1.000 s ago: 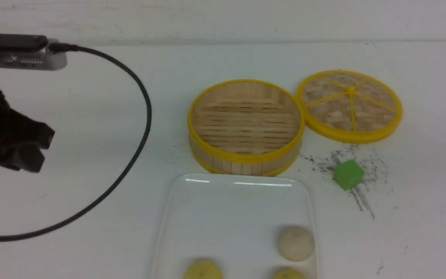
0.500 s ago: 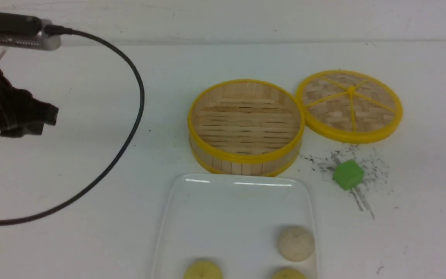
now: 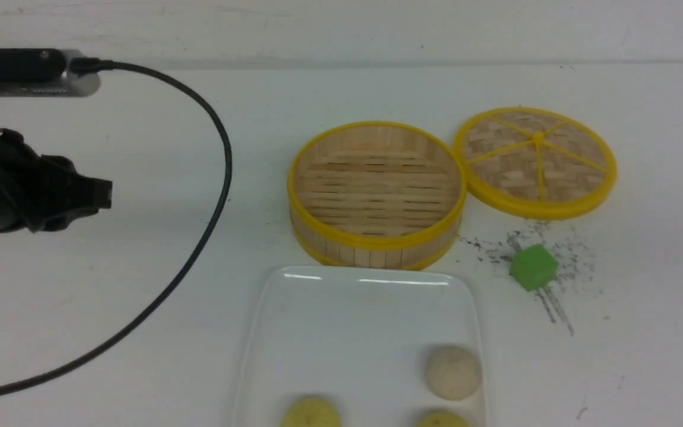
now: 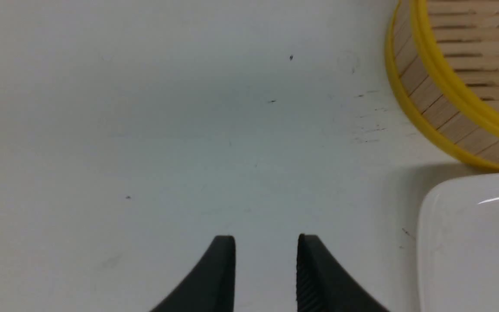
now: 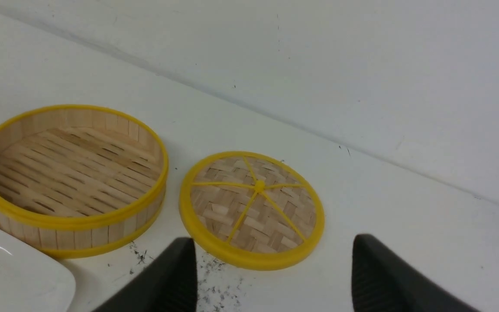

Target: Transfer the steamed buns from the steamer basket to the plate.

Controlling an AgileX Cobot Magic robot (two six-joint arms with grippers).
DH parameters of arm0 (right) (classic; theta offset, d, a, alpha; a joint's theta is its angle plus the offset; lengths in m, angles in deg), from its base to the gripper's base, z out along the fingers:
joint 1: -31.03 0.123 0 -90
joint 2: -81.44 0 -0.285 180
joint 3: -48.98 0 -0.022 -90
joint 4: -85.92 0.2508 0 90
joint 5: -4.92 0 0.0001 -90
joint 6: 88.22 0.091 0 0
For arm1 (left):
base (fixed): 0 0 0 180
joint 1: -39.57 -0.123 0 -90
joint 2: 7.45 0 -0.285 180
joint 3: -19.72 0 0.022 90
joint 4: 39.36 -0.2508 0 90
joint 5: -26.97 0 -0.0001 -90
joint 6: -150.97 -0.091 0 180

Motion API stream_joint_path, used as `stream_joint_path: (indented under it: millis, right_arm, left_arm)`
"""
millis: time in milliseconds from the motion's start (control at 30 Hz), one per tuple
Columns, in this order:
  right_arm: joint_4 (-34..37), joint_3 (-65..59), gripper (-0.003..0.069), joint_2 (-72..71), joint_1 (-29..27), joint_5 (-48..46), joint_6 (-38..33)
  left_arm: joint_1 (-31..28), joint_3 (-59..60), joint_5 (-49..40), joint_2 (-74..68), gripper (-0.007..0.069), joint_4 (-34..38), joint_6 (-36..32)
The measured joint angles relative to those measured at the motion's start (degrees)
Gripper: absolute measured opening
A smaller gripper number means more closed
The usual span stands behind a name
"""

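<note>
The steamer basket (image 3: 377, 242) stands empty mid-table, its slatted floor bare. Just in front of it lies the white plate (image 3: 353, 332). All three steamed buns rest on the plate's near part: a beige one (image 3: 453, 372), a yellow one (image 3: 310, 413) and a second yellow one (image 3: 442, 420), both cut by the frame's edge. My left gripper (image 3: 104, 198) hovers far to the left of the basket (image 4: 448, 99) and plate (image 4: 470, 242); in the left wrist view it (image 4: 267, 240) is open over bare table. My right gripper (image 5: 273, 242) is open wide, empty, high above the table.
The flat woven lid (image 3: 536, 161) lies right of the basket, also seen as the lid (image 5: 254, 208) in the right wrist view. A green cube (image 3: 533, 267) sits among dark specks in front of it. A black cable (image 3: 217, 196) loops across the left table.
My left gripper has swung right, toward the basket, turning level; the cable loop shifted with it. Buns, basket, plate and lid have not moved.
</note>
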Motion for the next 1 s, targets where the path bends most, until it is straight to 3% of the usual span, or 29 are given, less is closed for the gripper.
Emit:
stream_joint_path:
  millis: [533, 733, 1000]
  right_arm:
    - [0.0, 0.0, 0.0474, 0.0, 0.0, 1.7, 0.0]
    - [0.0, 0.0, 0.0474, 0.0, 0.0, 1.7, 0.0]
    - [-0.2, 0.0, 0.0474, 0.0, 0.0, 1.7, 0.0]
  left_arm:
    - [0.0, 0.0, -2.3, 14.8, 0.0233, 0.3, -0.3]
    - [0.0, 0.0, -9.4, 26.9, 0.0233, -2.4, 0.0]
    - [0.0, 5.8, -18.2, 44.7, 0.0233, -9.0, 7.3]
